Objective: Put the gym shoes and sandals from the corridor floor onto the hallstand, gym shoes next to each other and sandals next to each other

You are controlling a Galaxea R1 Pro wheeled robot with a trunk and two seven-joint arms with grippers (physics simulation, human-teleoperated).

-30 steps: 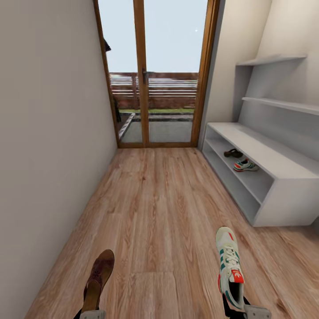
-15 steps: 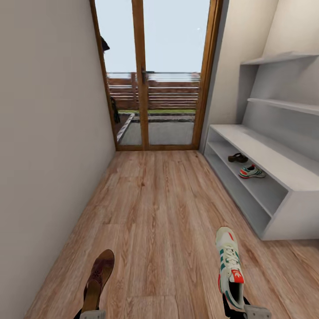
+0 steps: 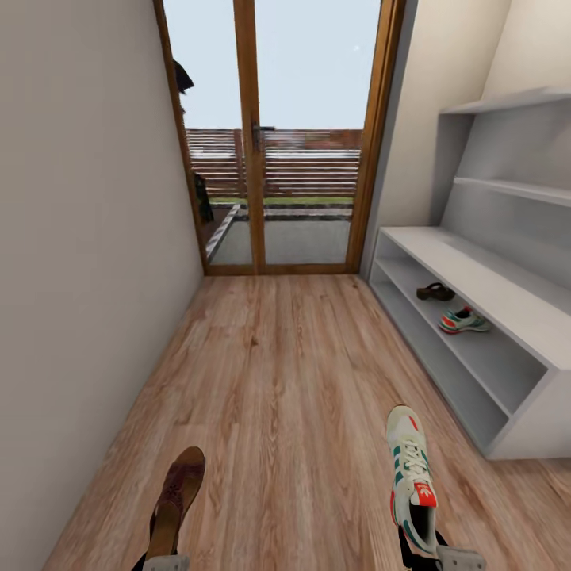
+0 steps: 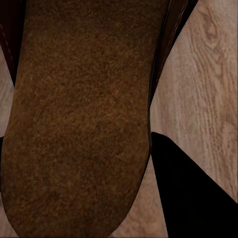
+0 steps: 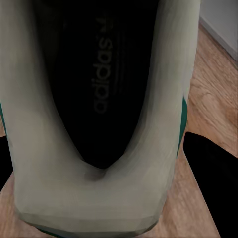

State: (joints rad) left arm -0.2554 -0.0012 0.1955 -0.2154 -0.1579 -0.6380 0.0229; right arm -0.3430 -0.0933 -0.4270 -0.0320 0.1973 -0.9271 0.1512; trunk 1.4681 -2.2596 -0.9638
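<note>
At the near edge of the head view, each arm carries one item: the left gripper [image 3: 166,561] grasps a brown sandal [image 3: 176,500], and the right gripper [image 3: 444,559] grasps a white gym shoe [image 3: 412,476]; both point away from the robot above the corridor floor [image 3: 293,373]. Along the right wall, the hallstand [image 3: 476,274] already holds the other sandal [image 3: 435,292] and, just nearer, the other gym shoe [image 3: 464,320] on its upper open shelf.

Risks noted:
- Both holds sit at the heel end (finger contact is hidden), so a long overhang could lever either item loose in transit.
- The shelf opening looks low; a raised toe could catch the bench top.
- Pairing may fail: the far sandal sits beyond the shelved gym shoe, so reaching past could knock that shoe off.
</note>
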